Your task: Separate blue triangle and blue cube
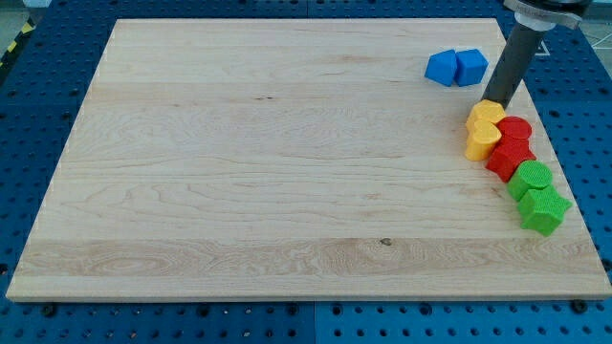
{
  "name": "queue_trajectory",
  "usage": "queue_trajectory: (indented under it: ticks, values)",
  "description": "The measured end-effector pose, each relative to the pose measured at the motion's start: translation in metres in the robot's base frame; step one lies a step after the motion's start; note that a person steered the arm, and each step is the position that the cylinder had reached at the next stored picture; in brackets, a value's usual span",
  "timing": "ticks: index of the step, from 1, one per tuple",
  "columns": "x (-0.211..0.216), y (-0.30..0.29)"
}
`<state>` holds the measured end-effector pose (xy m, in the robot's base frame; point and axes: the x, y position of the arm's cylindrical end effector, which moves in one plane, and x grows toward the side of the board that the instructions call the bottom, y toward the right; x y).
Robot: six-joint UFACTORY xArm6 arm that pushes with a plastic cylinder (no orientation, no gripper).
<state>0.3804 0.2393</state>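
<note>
The blue triangle [441, 68] and the blue cube [471, 66] sit side by side, touching, near the view's top right of the wooden board [268, 162]. The triangle is on the left, the cube on the right. My tip [490, 101] is down on the board just below and to the right of the cube, a short gap from it. It stands just behind the upper yellow block [486, 117].
Below my tip a tight column of blocks runs down the board's right edge: two yellow blocks [481, 141], a red cylinder [515, 129], a red star-like block [508, 157], a green cylinder [532, 177] and a green star-like block [544, 209].
</note>
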Motion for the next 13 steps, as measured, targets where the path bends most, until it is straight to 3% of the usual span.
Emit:
queue_trajectory:
  ticks: [2,4,6,9,13]
  values:
    - [0.000,0.034]
    - [-0.075,0.056]
    - [-0.116,0.015]
    - [-0.094,-0.036]
    - [-0.082,0.022]
